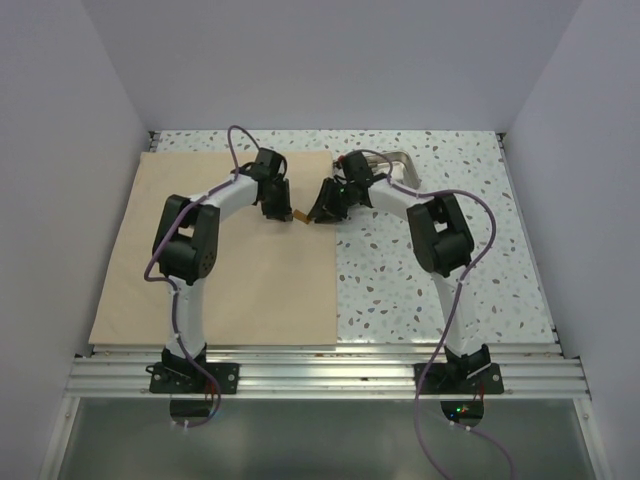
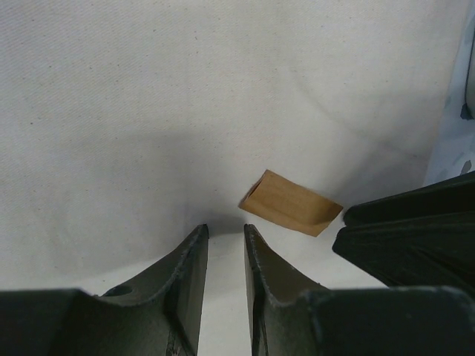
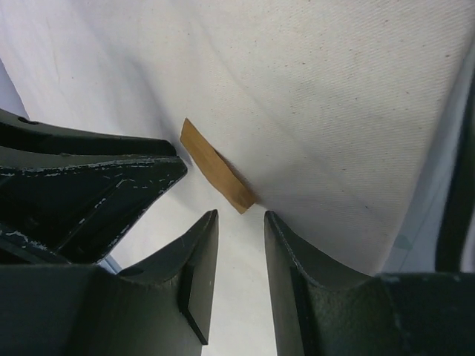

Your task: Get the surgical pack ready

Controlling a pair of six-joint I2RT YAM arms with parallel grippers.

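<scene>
The tan wrap sheet (image 1: 230,260) lies flat on the left half of the table. The steel tray (image 1: 397,160) stands at the back, right of the sheet, partly hidden by my right arm. A small brown strip (image 1: 299,215) lies on the sheet near its right edge. My left gripper (image 1: 277,211) and right gripper (image 1: 322,208) face each other across it, low over the sheet. In the left wrist view the strip (image 2: 289,204) lies just beyond my left gripper (image 2: 226,228), which is narrowly open and empty. My right gripper (image 3: 241,215) is open too, with the strip (image 3: 215,167) just ahead.
Speckled tabletop (image 1: 440,290) lies bare right of the sheet. White walls close in the back and both sides. A metal rail (image 1: 320,375) runs along the near edge by the arm bases. Each gripper's body shows in the other's wrist view, very close.
</scene>
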